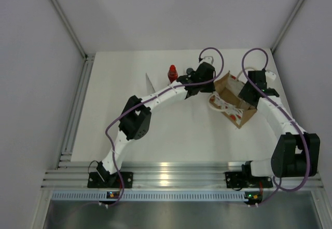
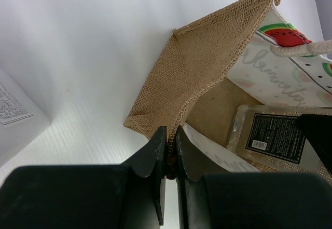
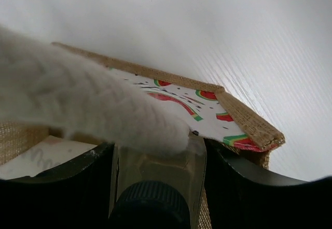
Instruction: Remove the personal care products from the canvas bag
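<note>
**Bag pinned, bottle being gripped**

The red bottle [image 1: 172, 73] stands already out on the bench [image 1: 171, 140], beside the left pincer [image 2: 168, 135]. That pincer is clenched on the canvas bag [image 2: 202, 57] rim, likely steadying it. The right pincer [image 3: 158, 153] is closing around the clear bottle [image 3: 155, 174] inside the bag.

White desk [image 1: 171, 135] fills the middle, matte and faintly ribbed up close. Plain pale walls box it in: back wall [image 1: 176, 11], left wall [image 1: 31, 109], right wall [image 1: 316, 83]. Two grey metal posts run up the far corners, left post [image 1: 62, 16] and right post [image 1: 293, 16]. A slotted side rail [image 1: 78, 109] lines the desk's left edge. Along the near edge lie the aluminium front rails [image 1: 176, 174], with a bright glare at their middle. Just below them runs a perforated strip [image 1: 181, 194], and under that a dull grey panel [image 1: 176, 213].
</note>
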Controlling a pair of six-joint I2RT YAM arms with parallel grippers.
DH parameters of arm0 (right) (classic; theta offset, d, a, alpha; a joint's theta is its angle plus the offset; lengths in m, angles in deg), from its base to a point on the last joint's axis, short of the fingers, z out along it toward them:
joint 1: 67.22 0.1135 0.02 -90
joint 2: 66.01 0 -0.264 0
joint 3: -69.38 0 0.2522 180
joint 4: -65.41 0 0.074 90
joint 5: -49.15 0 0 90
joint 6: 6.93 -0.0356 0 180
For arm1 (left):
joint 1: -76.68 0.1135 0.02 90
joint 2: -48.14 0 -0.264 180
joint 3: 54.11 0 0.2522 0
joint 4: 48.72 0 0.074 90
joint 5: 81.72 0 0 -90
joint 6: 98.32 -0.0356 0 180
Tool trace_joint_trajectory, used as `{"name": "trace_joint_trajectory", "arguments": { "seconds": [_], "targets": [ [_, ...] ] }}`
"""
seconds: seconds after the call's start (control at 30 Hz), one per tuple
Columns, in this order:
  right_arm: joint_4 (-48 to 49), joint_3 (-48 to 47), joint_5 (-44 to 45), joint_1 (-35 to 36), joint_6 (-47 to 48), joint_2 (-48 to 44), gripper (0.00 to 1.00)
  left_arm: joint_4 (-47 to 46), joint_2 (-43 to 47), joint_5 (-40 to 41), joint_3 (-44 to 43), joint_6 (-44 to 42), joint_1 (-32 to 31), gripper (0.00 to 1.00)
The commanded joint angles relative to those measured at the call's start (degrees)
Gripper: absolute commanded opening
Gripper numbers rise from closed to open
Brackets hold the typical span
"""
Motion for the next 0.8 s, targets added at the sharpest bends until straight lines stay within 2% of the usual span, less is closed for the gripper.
{"name": "trace_joint_trajectory", "arguments": {
  "seconds": [0.0, 0.03, 0.2, 0.23, 0.3, 0.33, 0.4, 0.77],
  "targets": [
    [2.89, 1.07, -1.48, -0.81, -2.28, 1.95, 0.56, -0.34, 1.67, -0.19, -2.22, 0.66, 0.19, 0.00],
    [3.15, 1.33, -1.31, -0.81, -2.46, 2.04, 0.56, -0.34, 1.75, -0.19, -2.13, 0.66, 0.10, 0.00],
    [3.42, 1.25, -1.04, -0.81, -2.72, 1.78, 0.38, -0.25, 1.93, 0.16, -2.04, 0.66, 0.19, 0.00],
    [3.42, 0.81, -1.13, -0.81, -2.64, 1.52, 0.28, -0.34, 1.84, 0.16, -2.04, 0.66, 0.19, 0.00],
    [3.41, 0.29, -1.66, -0.81, -2.63, 0.38, 0.19, -0.25, 1.93, 0.42, -1.95, 0.84, 0.19, 0.00],
    [3.33, -0.33, -1.92, -0.81, -2.55, -0.06, 0.08, -0.34, 1.93, 0.51, -1.87, 0.93, 0.19, 0.00],
    [2.98, -1.03, -3.06, -0.81, -2.29, -1.73, 0.00, -0.34, 2.02, 0.86, -1.78, 1.19, 0.19, 0.00],
    [-1.59, -7.89, -3.15, -0.81, -1.49, -5.07, 0.00, -0.25, 2.55, 2.44, -1.43, 1.81, 0.19, 0.00]
  ]
}}
